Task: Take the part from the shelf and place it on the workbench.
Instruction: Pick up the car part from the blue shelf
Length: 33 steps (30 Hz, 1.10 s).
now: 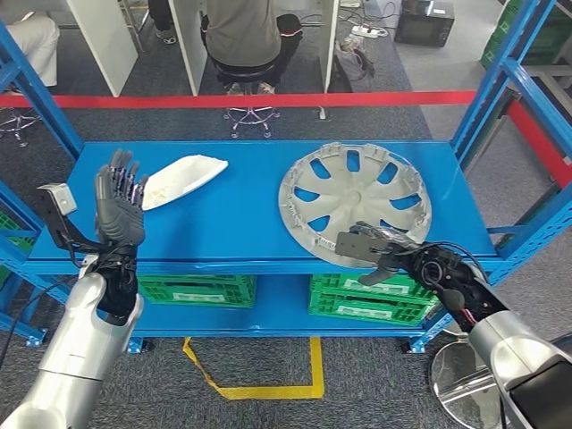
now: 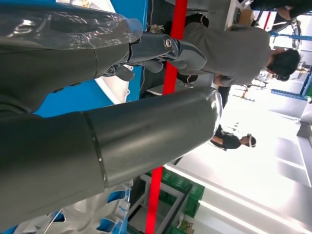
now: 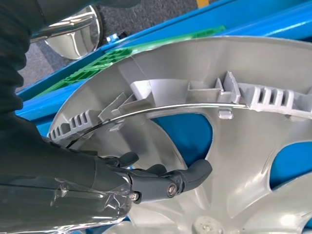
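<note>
Hubcap (image 1: 356,202) first: in the head view I see the silver part lying inside-up on the right half of the blue shelf (image 1: 249,214), its near rim right at the shelf's front edge, and my right hand (image 1: 378,253) reaches in over that near rim with fingers laid flat across it. I judge the step in hand is getting a grip on the rim, and to do it well I want fingers over the lip and the thumb under the overhanging edge before I lift, since a thin, wide disc will likely tip if pinched off-centre. My left hand (image 1: 119,207) stands raised and spread, palm forward, holding nothing, over the left end of the shelf near a white curved panel (image 1: 180,179); I could bring it across to steady the far side. Around it: green crates (image 1: 364,299) on the lower level, blue uprights at both ends, a red bar behind, a seated person (image 1: 249,36) beyond, and yellow floor tape below. The uprights look like the main thing to clear when I draw the disc out. In the left wrist view, the left hand's fingers (image 2: 173,48) stick out straight, gripping nothing. In the right wrist view, the right hand's fingers (image 3: 184,178) lie stretched against the hubcap's inner face near its ribbed clips and wire ring; whether the thumb has closed underneath I cannot tell.
</note>
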Tool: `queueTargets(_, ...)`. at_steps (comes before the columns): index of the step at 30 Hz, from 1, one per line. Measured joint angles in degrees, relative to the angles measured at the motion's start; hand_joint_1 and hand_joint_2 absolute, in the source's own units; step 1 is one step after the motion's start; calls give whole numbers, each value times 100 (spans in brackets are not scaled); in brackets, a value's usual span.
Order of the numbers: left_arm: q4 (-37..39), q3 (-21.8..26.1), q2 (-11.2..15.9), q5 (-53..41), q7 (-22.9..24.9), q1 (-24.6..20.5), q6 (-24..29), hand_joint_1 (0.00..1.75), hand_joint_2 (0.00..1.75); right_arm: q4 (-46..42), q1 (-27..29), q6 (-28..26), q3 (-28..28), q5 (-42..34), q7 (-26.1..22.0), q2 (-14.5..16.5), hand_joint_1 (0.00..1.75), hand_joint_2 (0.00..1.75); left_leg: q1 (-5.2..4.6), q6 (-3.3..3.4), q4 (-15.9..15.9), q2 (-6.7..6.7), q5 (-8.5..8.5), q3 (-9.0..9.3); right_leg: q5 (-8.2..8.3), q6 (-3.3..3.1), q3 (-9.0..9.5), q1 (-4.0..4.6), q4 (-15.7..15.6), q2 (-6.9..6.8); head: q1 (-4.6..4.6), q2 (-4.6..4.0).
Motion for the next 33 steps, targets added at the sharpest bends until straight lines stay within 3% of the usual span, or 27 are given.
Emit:
queueTargets(11,1,0,-2,-1,106,16,148,0,0,116,181,-1201,233,381,689,-2,0,175,3,-1,-1,0,-1,11,-5,-8,9,0,-3,-3,2,-1)
queueTargets(22,2,0,-7,2,114,13,109,0,0,213,368,-2317,549,1150,916,-2,0,175,3,4,0,-7,-1,10,-4,-5,13,-14,-8,-14,6,0)
queueTargets(33,75,0,-57,25,94,-128,59,0,0,286,413,-2594,668,1358,967,-7,0,175,3,11,0,-4,-7,10,-5,-5,13,-14,-15,-12,0,0)
